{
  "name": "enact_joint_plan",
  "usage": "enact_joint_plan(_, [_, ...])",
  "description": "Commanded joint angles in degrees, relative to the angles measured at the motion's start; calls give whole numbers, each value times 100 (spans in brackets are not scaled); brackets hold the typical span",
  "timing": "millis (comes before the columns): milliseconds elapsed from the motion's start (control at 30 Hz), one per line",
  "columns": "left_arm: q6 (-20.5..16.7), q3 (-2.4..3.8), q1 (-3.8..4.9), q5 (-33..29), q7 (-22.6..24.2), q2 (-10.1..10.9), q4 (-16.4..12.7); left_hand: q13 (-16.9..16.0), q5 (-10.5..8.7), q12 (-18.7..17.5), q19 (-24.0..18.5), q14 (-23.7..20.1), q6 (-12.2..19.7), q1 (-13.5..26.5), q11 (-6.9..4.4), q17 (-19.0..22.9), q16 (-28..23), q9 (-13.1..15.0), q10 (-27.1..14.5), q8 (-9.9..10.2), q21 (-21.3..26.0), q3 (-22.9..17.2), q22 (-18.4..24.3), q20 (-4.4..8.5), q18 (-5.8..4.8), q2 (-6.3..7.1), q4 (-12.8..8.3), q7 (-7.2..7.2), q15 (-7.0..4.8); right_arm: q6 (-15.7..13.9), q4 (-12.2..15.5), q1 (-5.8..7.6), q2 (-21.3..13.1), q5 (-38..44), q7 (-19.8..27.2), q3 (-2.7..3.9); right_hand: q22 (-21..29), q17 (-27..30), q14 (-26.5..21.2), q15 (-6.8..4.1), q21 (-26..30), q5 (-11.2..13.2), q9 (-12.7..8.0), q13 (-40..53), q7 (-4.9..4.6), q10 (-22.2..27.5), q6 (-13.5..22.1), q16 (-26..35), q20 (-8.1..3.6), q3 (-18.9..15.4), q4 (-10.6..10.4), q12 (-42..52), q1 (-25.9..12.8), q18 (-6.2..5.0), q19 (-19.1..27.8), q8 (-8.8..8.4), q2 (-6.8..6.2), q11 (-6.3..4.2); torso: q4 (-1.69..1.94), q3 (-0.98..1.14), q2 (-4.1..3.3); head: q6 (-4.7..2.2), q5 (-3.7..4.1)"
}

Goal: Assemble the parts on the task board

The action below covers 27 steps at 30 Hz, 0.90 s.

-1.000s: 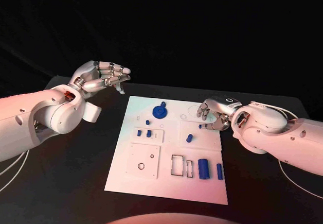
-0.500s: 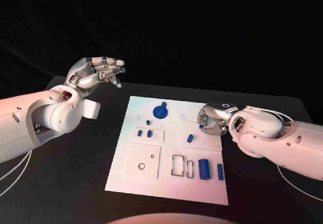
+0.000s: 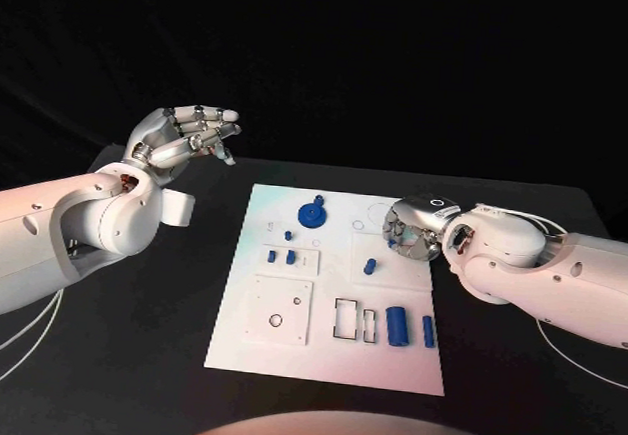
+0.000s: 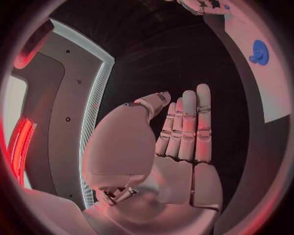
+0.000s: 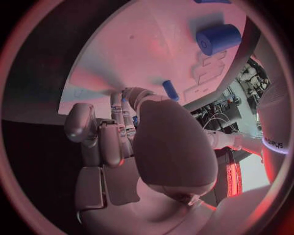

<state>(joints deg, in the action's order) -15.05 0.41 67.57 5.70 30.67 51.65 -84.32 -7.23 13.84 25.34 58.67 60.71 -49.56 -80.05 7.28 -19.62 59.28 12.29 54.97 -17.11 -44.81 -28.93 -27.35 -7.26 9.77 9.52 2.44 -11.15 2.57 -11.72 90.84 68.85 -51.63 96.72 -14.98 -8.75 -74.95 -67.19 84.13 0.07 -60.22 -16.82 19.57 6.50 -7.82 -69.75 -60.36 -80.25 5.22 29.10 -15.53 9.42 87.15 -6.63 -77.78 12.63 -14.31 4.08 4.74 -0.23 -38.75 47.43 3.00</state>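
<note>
Roughly, near to far from the task board:
cylinders: two blue cylinders lie on its near right part.
right hand: over its right edge, fingers curled down, grip unclear.
left hand: raised beyond its far left corner, fingers together, holding nothing.
</note>
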Motion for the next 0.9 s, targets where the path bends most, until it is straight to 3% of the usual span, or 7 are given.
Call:
enact_joint_plan(33, [-17, 6, 1, -63, 88, -3, -19, 7, 34, 25, 26, -53, 15, 23, 0, -5, 34, -4, -51, -7, 13, -2, 5, -10, 72, -21, -27, -14, -5, 109, -4, -49, 34, 41, -13, -21, -29, -16, 149, -45, -35, 5, 15, -9, 3, -63, -53, -35, -10, 64, 6, -43, -25, 72, -21, 37, 8, -16, 1, -2, 4, 13, 5])
enact_joint_plan(500, [-6, 6, 1, -64, 51, 2, -18, 8, 36, 46, 20, -72, 32, -2, 16, -4, 42, -3, -135, -18, 8, -12, 0, -16, 74, -15, -61, -27, 4, 91, -20, -152, 137, 46, -5, -22, -132, -41, 153, -94, -162, 11, 92, -33, 38, -210, -152, -48, -29, 298, 199, -82, -7, 93, -67, 121, 52, -60, 2, -7, 13, 42, 20])
enact_joint_plan(700, [3, 6, 1, -64, 32, 5, -22, 11, 36, 50, 18, -78, 39, -13, 23, -3, 44, -2, -170, -23, 2, -16, -5, -17, 74, -11, -78, -33, 7, -329, -13, -166, 140, 36, 76, -22, -281, -86, 167, -153, -397, 10, 183, -17, 85, -441, -269, -74, -66, 519, 415, -85, -14, 130, -161, 223, 92, -117, 1, -6, 10, 43, 23])
enact_joint_plan(900, [12, 5, 1, -64, 6, 9, -24, 16, 35, 51, 14, -83, 48, -10, 32, -2, 46, -3, -207, -26, -3, -17, -9, -21, 73, -7, -84, -41, 13, -504, -52, -169, 124, 56, -49, -22, -354, -84, 171, -182, -455, 8, 269, 1, 113, -591, -299, -80, -104, 801, 611, -154, -140, 137, -167, 277, 85, -147, 6, -6, 12, 49, 25])
